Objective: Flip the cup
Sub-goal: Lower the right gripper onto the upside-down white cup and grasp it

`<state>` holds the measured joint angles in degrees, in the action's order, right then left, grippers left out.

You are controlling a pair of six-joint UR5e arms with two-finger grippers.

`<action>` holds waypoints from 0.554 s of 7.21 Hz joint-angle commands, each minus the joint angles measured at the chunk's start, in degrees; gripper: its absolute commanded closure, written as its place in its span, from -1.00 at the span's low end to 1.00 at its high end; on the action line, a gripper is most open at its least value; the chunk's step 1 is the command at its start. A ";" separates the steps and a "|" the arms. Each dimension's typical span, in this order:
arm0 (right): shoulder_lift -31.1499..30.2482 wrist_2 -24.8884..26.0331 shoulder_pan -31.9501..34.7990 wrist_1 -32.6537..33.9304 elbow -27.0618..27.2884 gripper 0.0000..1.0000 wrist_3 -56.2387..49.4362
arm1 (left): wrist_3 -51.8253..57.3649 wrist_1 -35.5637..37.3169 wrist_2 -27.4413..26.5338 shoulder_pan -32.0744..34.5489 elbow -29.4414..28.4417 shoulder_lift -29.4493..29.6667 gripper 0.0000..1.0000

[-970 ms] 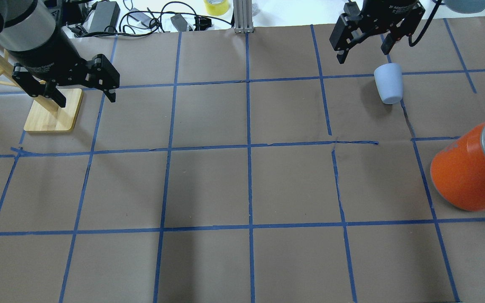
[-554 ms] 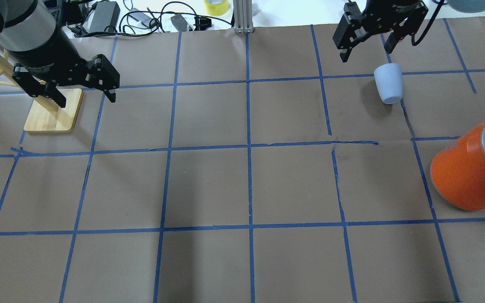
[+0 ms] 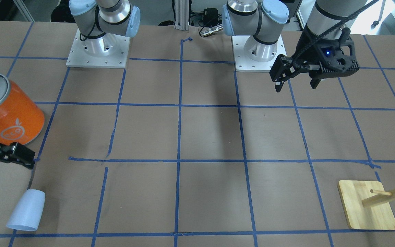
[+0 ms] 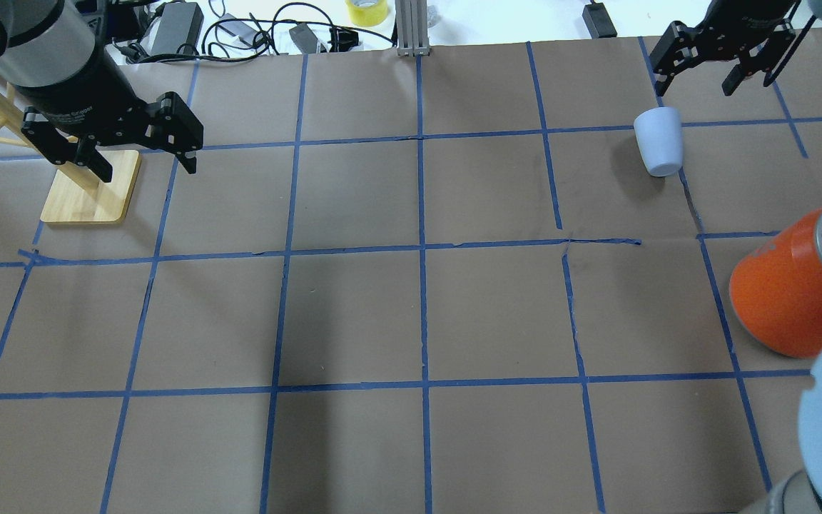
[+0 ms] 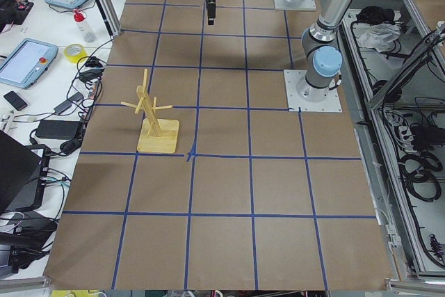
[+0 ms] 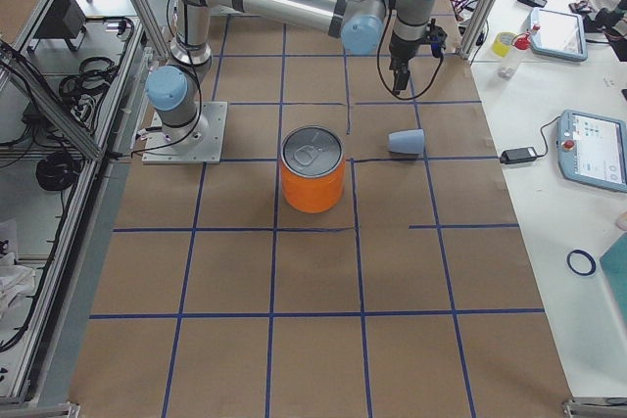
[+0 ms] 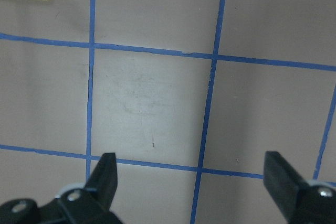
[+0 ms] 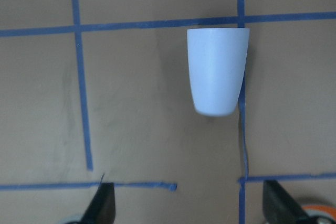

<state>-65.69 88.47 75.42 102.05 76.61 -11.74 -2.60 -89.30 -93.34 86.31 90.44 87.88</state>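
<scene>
The pale light-blue cup (image 4: 658, 146) lies on its side on the brown paper at the far right, its mouth turned away from the robot. It also shows in the front-facing view (image 3: 26, 210), the exterior right view (image 6: 407, 142) and the right wrist view (image 8: 217, 71). My right gripper (image 4: 696, 80) is open and empty, raised beyond the cup and a little to its right, not touching it; its fingers (image 8: 102, 203) frame the bottom of the wrist view. My left gripper (image 4: 147, 171) is open and empty, held high at the far left (image 3: 296, 87).
A large orange can (image 4: 789, 293) with a silver lid stands right of the cup, nearer the robot. A wooden peg stand (image 4: 90, 189) sits at the far left. Cables and tape rolls lie beyond the table's far edge. Blue tape lines grid the paper.
My right gripper has moved to the right and lower, closer to the cup, staying open. A pale blue arm joint has entered the overhead view's lower right. The cup and left arm have not moved.
</scene>
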 commanded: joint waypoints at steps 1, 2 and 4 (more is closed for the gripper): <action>8.88 -0.23 -1.24 11.47 0.21 -1.00 -0.04 | 0.05 0.00 0.00 0.00 0.00 0.01 -1.00; 10.65 -0.49 -1.24 14.21 0.21 -1.00 0.22 | 0.05 0.00 0.00 0.00 0.09 0.01 -1.00; 15.05 -0.41 -1.24 19.66 0.30 -1.00 0.05 | 0.05 0.09 0.00 -0.18 0.00 0.10 -1.00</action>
<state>-53.34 88.05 74.21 118.21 76.83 -11.59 -2.58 -89.21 -93.34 86.26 90.47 87.94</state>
